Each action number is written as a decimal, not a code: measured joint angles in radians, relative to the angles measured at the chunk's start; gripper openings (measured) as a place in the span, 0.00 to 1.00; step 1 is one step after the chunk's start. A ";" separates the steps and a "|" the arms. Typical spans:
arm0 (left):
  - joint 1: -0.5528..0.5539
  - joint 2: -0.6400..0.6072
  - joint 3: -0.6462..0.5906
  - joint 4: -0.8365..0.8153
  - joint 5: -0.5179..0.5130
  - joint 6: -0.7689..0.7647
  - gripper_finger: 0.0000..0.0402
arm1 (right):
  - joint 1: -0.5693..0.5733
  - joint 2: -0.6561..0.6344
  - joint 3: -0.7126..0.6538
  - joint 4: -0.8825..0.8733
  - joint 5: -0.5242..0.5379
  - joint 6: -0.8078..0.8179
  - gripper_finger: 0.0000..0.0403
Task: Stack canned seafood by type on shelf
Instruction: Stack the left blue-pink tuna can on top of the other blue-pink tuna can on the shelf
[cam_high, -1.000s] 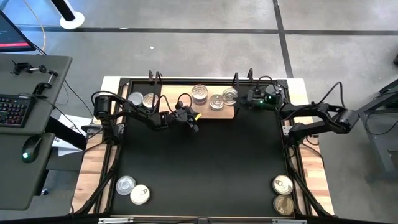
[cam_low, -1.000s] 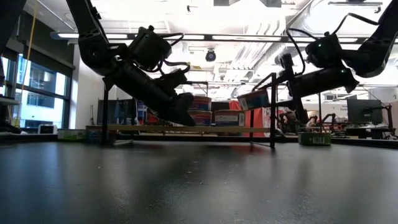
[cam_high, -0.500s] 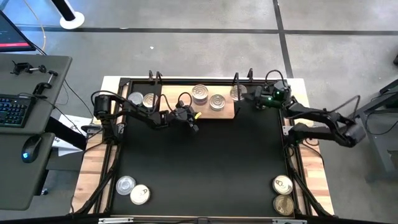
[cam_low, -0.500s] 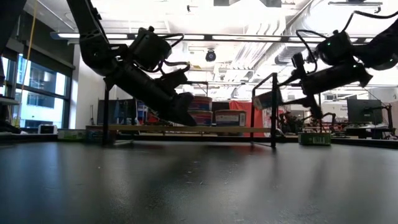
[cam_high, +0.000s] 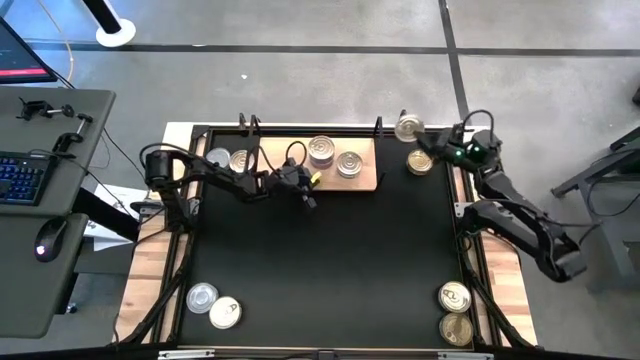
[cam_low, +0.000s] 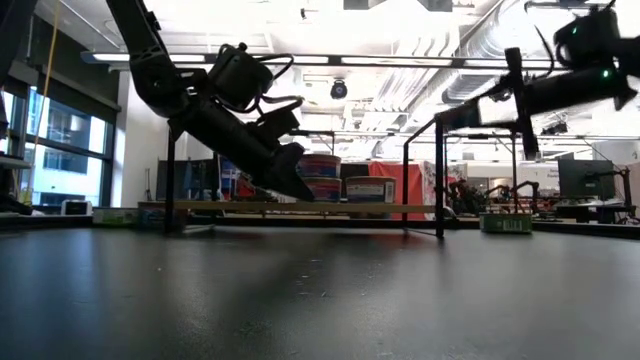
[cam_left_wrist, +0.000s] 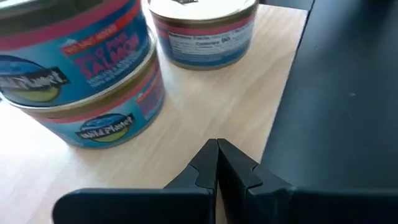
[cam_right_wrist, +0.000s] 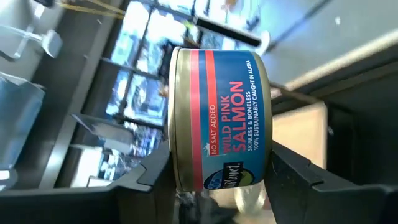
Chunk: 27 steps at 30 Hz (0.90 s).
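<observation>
Gripping a blue salmon tin (cam_right_wrist: 219, 118) across its flat ends, the right pincer (cam_high: 432, 152) is held off the shelf's (cam_high: 268, 160) right end, near the black frame post. A tilted or knocked tin could be dropped there. The left pincer (cam_left_wrist: 217, 163), closed and empty, is parked at the shelf's front edge beside a two-tin stack (cam_left_wrist: 81, 68), so little room is left there.

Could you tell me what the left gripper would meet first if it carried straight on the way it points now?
Probably the shelf itself: the shut left gripper angles down at bare wood. The two stacked salmon cans sit just off to one side.
</observation>
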 joint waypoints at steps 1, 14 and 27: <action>0.001 0.000 0.000 -0.001 0.002 -0.003 0.00 | 0.005 -0.007 0.021 -0.011 0.006 0.000 0.42; 0.001 0.000 0.000 -0.006 0.096 -0.006 0.00 | 0.457 0.265 0.543 -0.603 0.244 -0.266 0.42; -0.001 -0.216 -0.046 -0.014 0.174 0.127 0.00 | 0.711 0.587 0.700 -0.625 0.486 -0.181 0.42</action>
